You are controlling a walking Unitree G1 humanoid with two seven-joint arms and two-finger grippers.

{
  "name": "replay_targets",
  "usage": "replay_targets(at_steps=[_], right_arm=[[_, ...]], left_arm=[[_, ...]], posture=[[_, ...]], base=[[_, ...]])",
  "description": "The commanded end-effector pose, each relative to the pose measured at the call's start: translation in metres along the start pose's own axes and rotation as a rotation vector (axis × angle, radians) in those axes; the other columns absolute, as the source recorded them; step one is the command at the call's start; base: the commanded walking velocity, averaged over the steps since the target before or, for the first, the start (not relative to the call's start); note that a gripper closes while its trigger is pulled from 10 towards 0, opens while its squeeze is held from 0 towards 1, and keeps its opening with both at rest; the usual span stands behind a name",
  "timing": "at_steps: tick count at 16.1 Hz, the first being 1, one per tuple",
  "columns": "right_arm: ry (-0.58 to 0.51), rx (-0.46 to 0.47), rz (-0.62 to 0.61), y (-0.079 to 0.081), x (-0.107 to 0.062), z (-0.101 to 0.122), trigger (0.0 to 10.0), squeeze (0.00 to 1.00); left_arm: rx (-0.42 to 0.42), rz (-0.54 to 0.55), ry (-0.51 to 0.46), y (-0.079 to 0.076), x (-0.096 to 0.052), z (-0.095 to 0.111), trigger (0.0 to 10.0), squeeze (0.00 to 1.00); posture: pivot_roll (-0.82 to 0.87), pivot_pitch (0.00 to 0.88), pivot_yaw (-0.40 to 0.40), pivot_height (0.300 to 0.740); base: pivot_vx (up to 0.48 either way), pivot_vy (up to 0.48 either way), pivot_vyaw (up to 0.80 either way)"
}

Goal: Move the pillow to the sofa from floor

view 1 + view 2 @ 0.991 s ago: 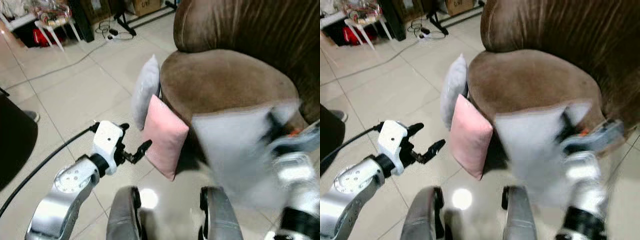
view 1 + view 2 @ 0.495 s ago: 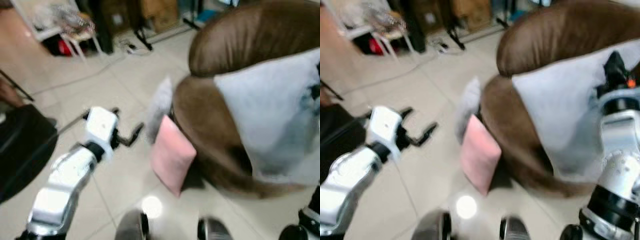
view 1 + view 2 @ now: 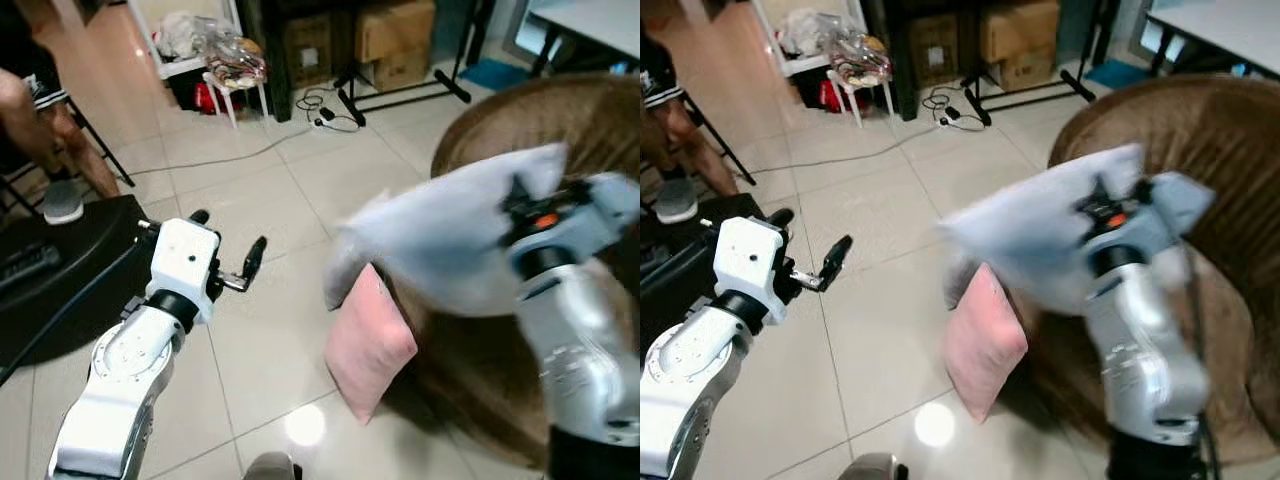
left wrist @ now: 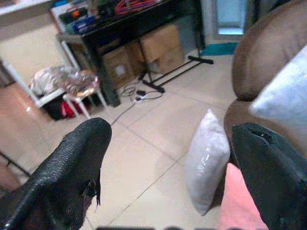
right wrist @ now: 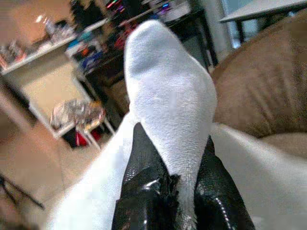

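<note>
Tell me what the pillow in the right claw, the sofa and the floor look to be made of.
The grey pillow, pinched in the right claw, looks like soft woven fabric: matte, and it creases where gripped. The sofa seems brown velvet or suede-like cloth, with streaky nap. The floor looks like glossy ceramic tile: grout lines and a reflected light spot.

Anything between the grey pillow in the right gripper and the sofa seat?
Nothing visible. The right gripper holds the grey pillow in the air over the brown sofa; the pink pillow leans low against the sofa's front.
</note>
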State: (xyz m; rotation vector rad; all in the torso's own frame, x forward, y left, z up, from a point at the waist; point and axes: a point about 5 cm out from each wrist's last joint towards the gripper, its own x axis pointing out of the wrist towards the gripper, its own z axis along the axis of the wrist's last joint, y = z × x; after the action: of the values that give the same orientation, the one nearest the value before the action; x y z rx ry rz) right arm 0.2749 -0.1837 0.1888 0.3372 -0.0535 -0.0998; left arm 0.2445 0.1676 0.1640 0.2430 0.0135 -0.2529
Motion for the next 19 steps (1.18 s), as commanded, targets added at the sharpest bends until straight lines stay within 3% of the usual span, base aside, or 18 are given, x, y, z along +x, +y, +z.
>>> replay_targets(at_steps=[1,2,3,4,7,12,14,15,16,19], right_arm=[[-0.040,-0.061,0.038,0.007,-0.001,0.004,0.0,0.00],[-0.022,-0.088,0.035,0.007,0.000,-0.002,0.0,0.00],[0.005,-0.109,0.017,0.006,0.001,-0.007,5.9,0.00],[0.012,-0.130,-0.020,0.001,0.003,-0.012,10.0,0.00],[-0.013,-0.137,-0.078,-0.008,-0.002,-0.011,10.0,0.00],[-0.059,-0.166,-0.094,-0.003,-0.008,-0.019,10.0,0.00],[-0.055,-0.164,-0.085,0.001,-0.004,-0.021,10.0,0.00],[-0.052,-0.163,-0.061,0.005,0.002,-0.021,10.0,0.00],[-0.052,-0.164,-0.056,0.006,0.004,-0.021,10.0,0.00],[-0.019,-0.188,0.006,0.003,0.019,-0.021,10.0,0.00]], left_arm=[[0.012,0.039,-0.002,0.005,0.002,-0.001,10.0,0.67],[0.017,0.049,0.000,0.004,0.004,-0.001,10.0,0.66],[0.013,0.044,-0.002,0.002,0.005,-0.001,10.0,0.65],[0.005,0.026,-0.007,-0.002,0.009,-0.001,10.0,0.64],[-0.008,-0.023,-0.003,-0.005,0.022,-0.006,10.0,0.58],[0.040,-0.018,-0.026,0.003,0.040,-0.003,10.0,0.54],[0.030,-0.005,-0.027,0.005,0.043,-0.002,10.0,0.53],[0.016,0.036,-0.033,0.009,0.042,-0.003,10.0,0.49],[0.011,0.051,-0.035,0.010,0.041,-0.003,10.0,0.49],[-0.012,0.163,-0.025,0.014,0.022,-0.013,10.0,0.44]], posture=[[-0.04,0.000,0.006,0.740],[-0.04,0.000,0.001,0.740],[-0.05,0.000,0.009,0.740],[-0.06,0.000,0.028,0.740],[-0.10,0.000,0.127,0.740],[-0.11,0.000,0.199,0.740],[-0.10,0.000,0.164,0.740],[-0.07,0.000,0.101,0.740],[-0.07,0.000,0.101,0.740],[-0.01,0.000,-0.058,0.740]], base=[[0.000,0.000,0.00],[0.000,0.000,0.00],[0.000,0.000,0.00],[0.000,0.000,0.00],[0.000,0.000,0.00],[0.000,0.000,0.00],[0.000,0.000,0.00],[0.000,0.000,0.00],[0.000,0.000,0.00],[0.000,0.000,0.00]])
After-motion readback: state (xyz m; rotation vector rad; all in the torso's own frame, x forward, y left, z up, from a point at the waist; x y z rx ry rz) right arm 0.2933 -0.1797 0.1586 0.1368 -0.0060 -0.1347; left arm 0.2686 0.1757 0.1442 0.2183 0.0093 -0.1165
